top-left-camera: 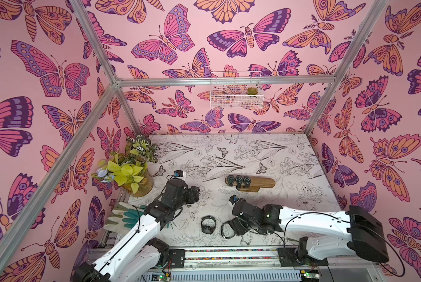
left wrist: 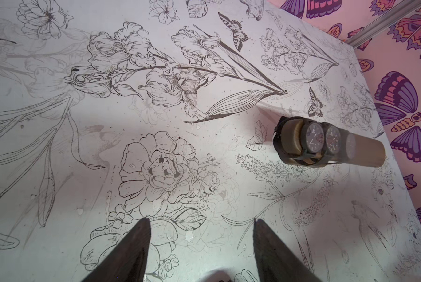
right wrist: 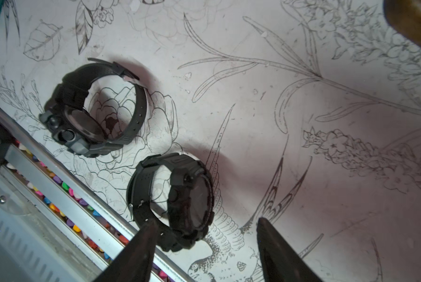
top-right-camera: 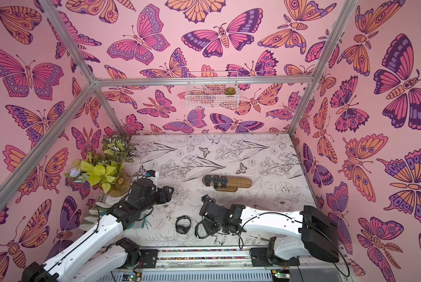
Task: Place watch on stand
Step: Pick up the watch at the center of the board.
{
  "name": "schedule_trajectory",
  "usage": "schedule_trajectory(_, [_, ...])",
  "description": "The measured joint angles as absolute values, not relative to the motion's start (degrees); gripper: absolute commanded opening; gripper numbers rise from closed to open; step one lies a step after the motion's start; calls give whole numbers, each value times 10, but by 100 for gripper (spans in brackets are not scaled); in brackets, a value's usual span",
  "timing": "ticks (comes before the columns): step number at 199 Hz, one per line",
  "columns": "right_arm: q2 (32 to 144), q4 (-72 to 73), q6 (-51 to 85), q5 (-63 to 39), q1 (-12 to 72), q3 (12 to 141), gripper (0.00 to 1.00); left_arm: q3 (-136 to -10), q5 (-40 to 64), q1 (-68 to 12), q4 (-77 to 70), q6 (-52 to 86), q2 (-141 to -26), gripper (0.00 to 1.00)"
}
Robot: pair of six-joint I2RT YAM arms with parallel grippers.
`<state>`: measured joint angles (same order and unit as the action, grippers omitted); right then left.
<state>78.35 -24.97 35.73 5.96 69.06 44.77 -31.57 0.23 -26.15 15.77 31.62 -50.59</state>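
Observation:
The stand (top-left-camera: 262, 182) (top-right-camera: 238, 182) is a low brown wooden bar in the middle of the table, with three dark watches (top-left-camera: 238, 180) (left wrist: 312, 139) wrapped around its left end. Two loose black watches lie near the front edge. One watch (top-left-camera: 208, 224) (right wrist: 94, 109) lies free. The other watch (top-left-camera: 226, 230) (right wrist: 180, 197) lies right at my right gripper (right wrist: 204, 219), which is open, with one fingertip (right wrist: 150, 223) over its strap. My left gripper (top-left-camera: 194, 193) (left wrist: 200, 221) hangs open above bare table, left of the stand, with nothing in it.
A potted plant (top-left-camera: 131, 171) stands at the table's left edge, and a pair of gloves (top-left-camera: 124, 216) lies in front of it. A metal rail (top-left-camera: 229, 254) (right wrist: 70, 185) runs along the front edge. A wire basket (top-left-camera: 236, 97) hangs on the back wall.

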Motion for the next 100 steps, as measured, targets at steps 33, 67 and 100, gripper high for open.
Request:
schedule_trajectory(33, [834, -247, 353, 60, 698, 467, 51, -311, 4, -260, 150, 316, -506, 69])
schedule_trajectory(67, [863, -245, 341, 63, 706, 477, 28, -305, 6, -258, 149, 317, -506, 69])
schedule_trajectory(100, [870, -244, 336, 81, 710, 483, 13, -305, 21, -258, 148, 316, -507, 68])
